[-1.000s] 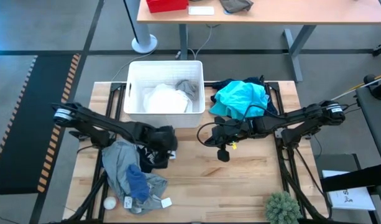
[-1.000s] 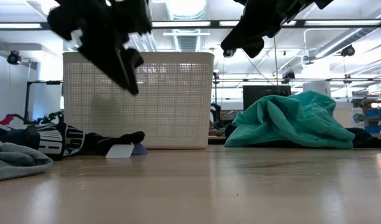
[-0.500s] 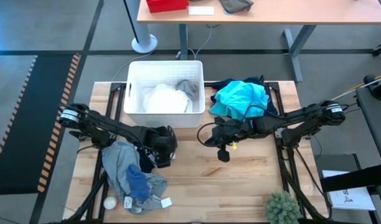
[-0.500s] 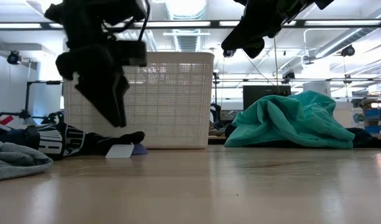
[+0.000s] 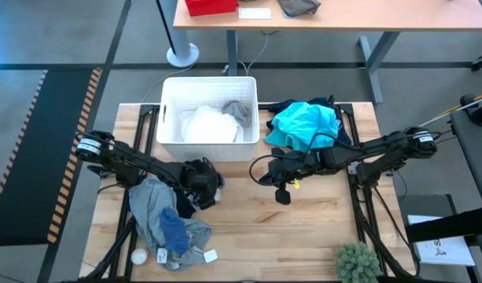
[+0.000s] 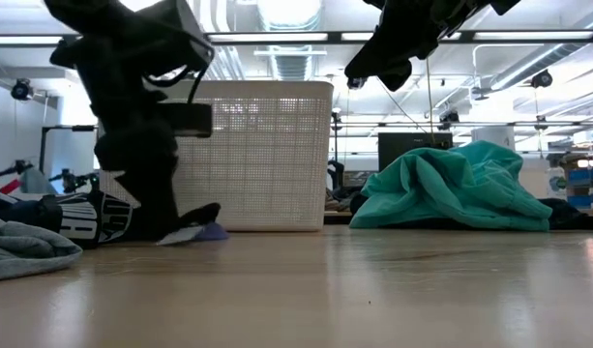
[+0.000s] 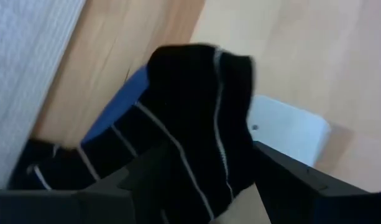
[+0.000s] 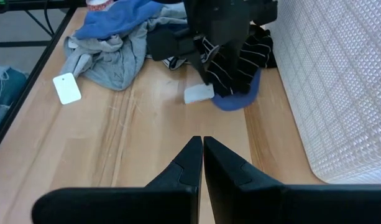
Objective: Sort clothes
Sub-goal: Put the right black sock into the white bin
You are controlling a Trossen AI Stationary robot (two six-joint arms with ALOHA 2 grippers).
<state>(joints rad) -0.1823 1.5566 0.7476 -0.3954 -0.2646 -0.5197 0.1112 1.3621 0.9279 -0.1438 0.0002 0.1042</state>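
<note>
Dark striped socks (image 7: 190,112) lie on the table in front of the white basket (image 5: 166,130), on a small blue cloth (image 7: 115,112); they also show in the right wrist view (image 8: 240,65). My left gripper (image 5: 198,187) is down at them, open, its fingers pointing down with the end of one sock between them. My right gripper (image 5: 281,191) hangs shut and empty above the table's middle. A teal garment (image 5: 303,126) lies at the far right. Grey (image 5: 150,208) and blue (image 5: 171,228) clothes lie at the near left. My left gripper comes from above with its open fingers (image 7: 289,180) on either side of the striped sock's end (image 7: 196,155), which lies on the table. I cannot tell whether the fingers touch the sock.
The basket holds white and grey clothes (image 5: 213,124). A white tag (image 8: 198,93) lies beside the socks. A small white ball (image 5: 138,256) and another tag (image 5: 210,255) lie near the front left. A plant (image 5: 357,263) stands at the front right. Bare wood (image 5: 303,228) lies between.
My left gripper has gone down from above the table to the striped socks, shifting slightly toward the left and near edges and tipping its fingers downward.
</note>
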